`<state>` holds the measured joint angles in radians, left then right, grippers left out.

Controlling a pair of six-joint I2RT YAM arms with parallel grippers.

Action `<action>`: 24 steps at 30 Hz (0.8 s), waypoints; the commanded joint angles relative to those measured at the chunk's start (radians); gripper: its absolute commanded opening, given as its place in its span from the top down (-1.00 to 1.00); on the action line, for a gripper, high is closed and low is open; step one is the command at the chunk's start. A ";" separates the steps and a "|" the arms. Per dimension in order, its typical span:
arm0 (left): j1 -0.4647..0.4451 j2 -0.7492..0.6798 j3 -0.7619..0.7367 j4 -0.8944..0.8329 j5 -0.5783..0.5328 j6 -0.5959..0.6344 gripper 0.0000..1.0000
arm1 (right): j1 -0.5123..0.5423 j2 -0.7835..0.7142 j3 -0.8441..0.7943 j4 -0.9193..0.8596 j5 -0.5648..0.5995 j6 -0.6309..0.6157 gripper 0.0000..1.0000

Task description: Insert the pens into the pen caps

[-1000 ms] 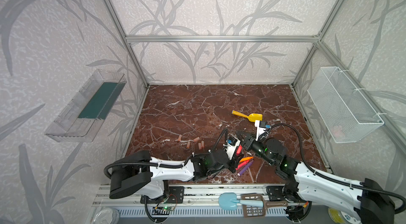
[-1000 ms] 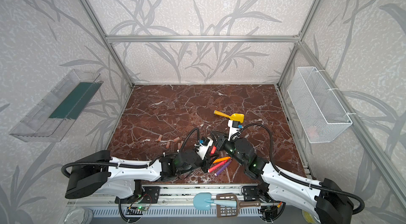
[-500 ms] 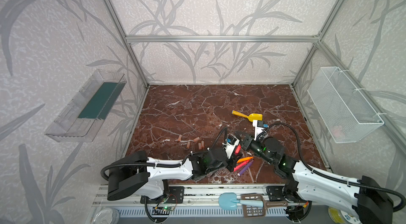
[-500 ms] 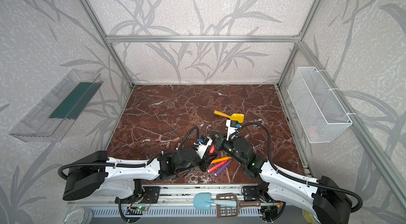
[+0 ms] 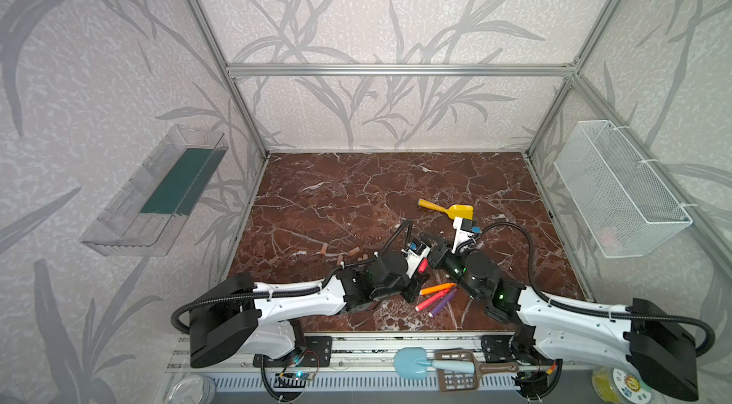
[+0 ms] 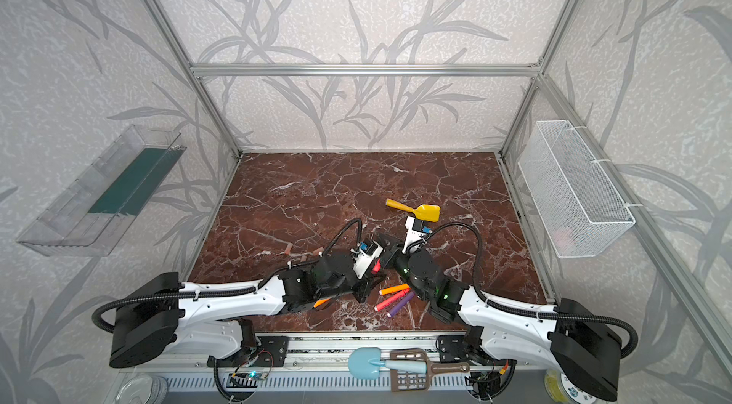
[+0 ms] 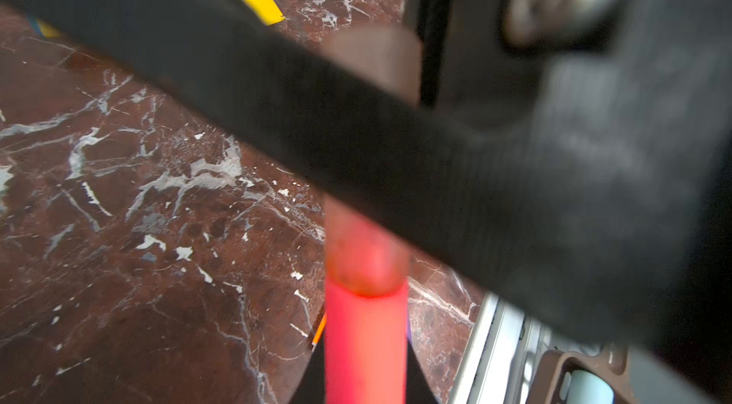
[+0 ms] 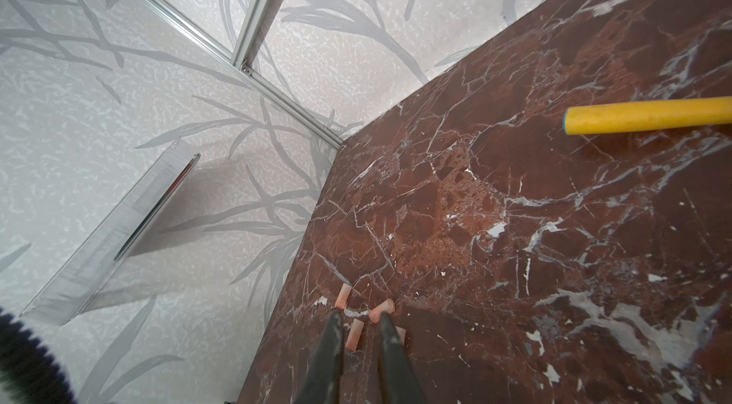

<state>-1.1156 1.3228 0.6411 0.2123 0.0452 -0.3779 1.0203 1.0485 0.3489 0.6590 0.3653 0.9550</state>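
Teamwork: left tool (image 7: pixel 364 378) clamps slim red-pink marker pen (image 7: pixel 364 338) steady, seemingly so right tool (image 8: pixel 359 323), closed on stubby translucent pinkish-tan plastic cap (image 7: pixel 366 251), can press it home.

At the front middle of the tabletop (image 5: pixel 356 192): three pens (image 5: pixel 435 298) close side by side, between the left arm (image 5: pixel 301 301) and the right arm (image 5: pixel 554 313). Under the left arm's wrist, a fourth pen (image 6: pixel 321 302), mostly hidden. Above the tabletop, just behind the three: a held pen (image 7: pixel 365 346) in the left jaws, a pen cap (image 7: pixel 364 255) on its far end, crossed by the right jaws. Just behind the left arm, left of both jaws: loose pen caps (image 5: pixel 325 249), close together on the tabletop. Just behind the right arm's wrist: a scoop (image 5: pixel 447 209), on the tabletop. On the left wall: a tray (image 5: pixel 154 192). On the right wall: a wire basket (image 5: pixel 618 192)
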 commanded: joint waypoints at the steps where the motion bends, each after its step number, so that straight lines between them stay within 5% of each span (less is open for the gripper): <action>1: 0.064 -0.043 0.112 0.137 -0.287 -0.010 1.00 | 0.123 0.038 -0.031 -0.048 -0.180 0.064 1.00; 4: 0.081 -0.054 0.114 0.137 -0.222 -0.023 1.00 | 0.131 0.039 -0.049 0.017 -0.191 0.039 1.00; 8: 0.202 -0.069 0.050 0.271 0.077 -0.153 1.00 | 0.154 0.021 -0.086 0.120 -0.173 -0.048 1.00; 11: 0.236 -0.094 0.028 0.300 0.170 -0.180 1.00 | 0.162 0.014 -0.111 0.182 -0.177 -0.087 1.00; 17: 0.222 -0.139 0.020 0.238 0.127 -0.132 1.00 | 0.174 0.016 -0.091 0.154 -0.181 -0.073 1.00; 24: 0.155 -0.137 0.028 0.185 0.005 -0.047 1.00 | 0.174 -0.023 -0.013 -0.080 -0.139 -0.044 1.00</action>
<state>-1.0042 1.2110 0.6106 0.2012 0.3790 -0.3935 1.1034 1.0386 0.3450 0.7879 0.4263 0.9051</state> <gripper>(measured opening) 0.166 0.155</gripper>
